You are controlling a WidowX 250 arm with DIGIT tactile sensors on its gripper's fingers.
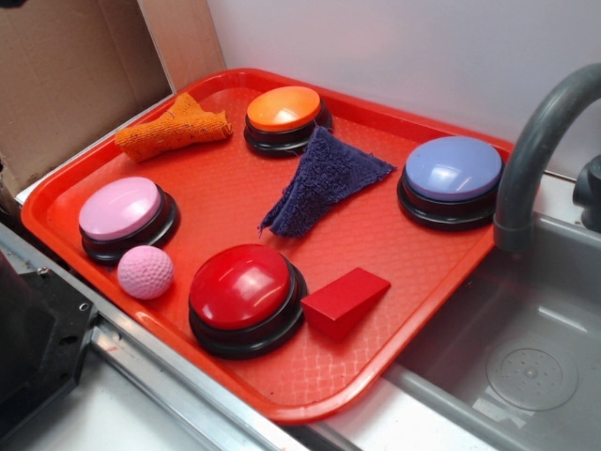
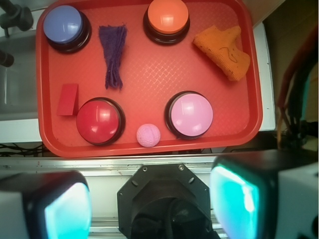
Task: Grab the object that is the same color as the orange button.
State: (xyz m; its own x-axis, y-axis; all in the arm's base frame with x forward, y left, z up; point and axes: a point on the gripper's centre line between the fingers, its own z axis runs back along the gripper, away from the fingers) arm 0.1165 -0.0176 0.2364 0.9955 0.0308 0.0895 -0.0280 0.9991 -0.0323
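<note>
The small orange knitted cloth (image 1: 174,127) lies crumpled in the far left corner of the red tray (image 1: 225,188). In the wrist view the cloth (image 2: 223,51) is at the upper right. The orange button (image 1: 285,111) stands just right of it at the tray's back edge; in the wrist view the orange button (image 2: 167,17) is at the top middle. My gripper (image 2: 149,204) is open, its cyan pads (image 2: 67,211) wide apart with nothing between them. It hangs high above the robot base, off the tray's near edge and far from the cloth. The exterior view does not show the gripper.
A dark purple towel (image 1: 324,178) lies mid-tray. Around it stand a blue button (image 1: 453,174), a pink button (image 1: 122,211) and a red button (image 1: 242,291). A pink ball (image 1: 145,272) and a red wedge block (image 1: 345,301) lie near the front. A sink (image 1: 526,357) with a grey faucet (image 1: 535,150) is on the right.
</note>
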